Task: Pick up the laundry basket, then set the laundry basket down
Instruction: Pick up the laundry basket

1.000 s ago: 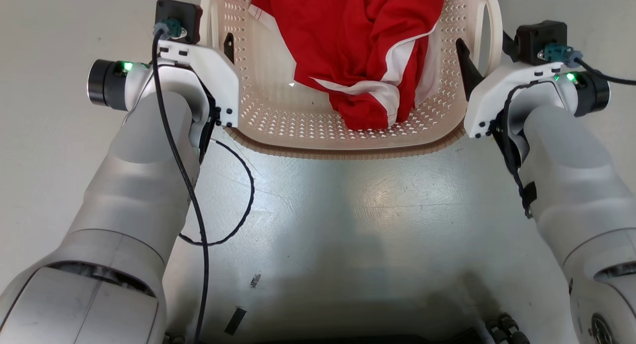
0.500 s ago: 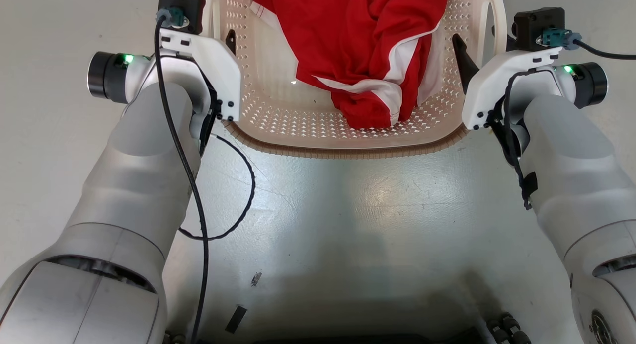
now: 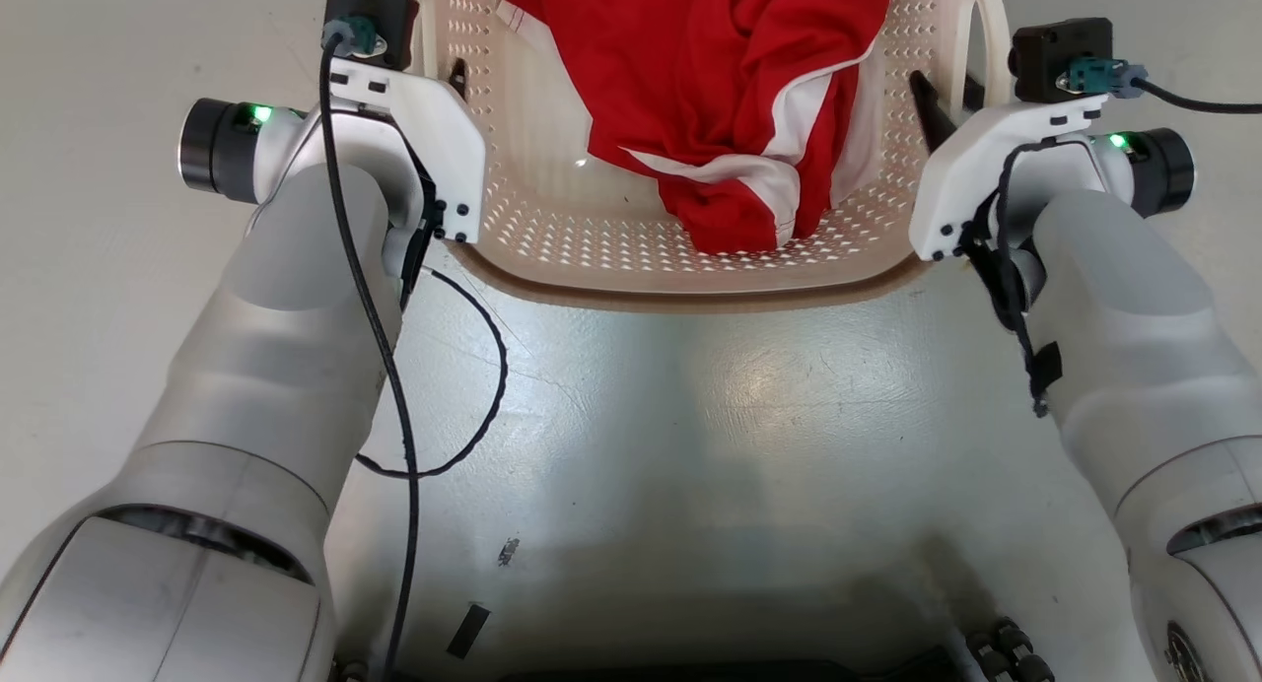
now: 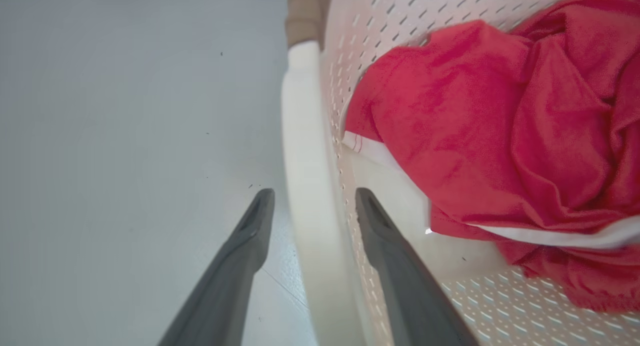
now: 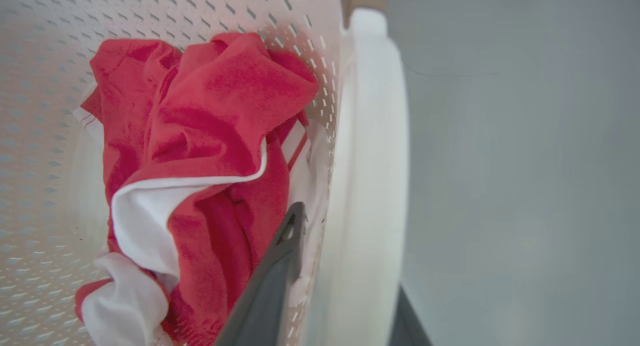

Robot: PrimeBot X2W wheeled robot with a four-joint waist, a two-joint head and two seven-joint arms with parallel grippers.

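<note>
Resting on the pale grey floor (image 3: 690, 416), the laundry basket (image 3: 690, 296) sits at the top of the head view with a red and white garment (image 3: 710, 91) inside, the left gripper (image 3: 444, 71) and right gripper (image 3: 946, 96) at its two sides. From the left wrist, the left jaws stand released, straddling the basket's white loop handle (image 4: 305, 136), a slim gap on each side. From the right wrist, the right jaws bracket the opposite handle (image 5: 370, 161), one finger inside beside the garment; whether they are clenched on it cannot be told.
</note>
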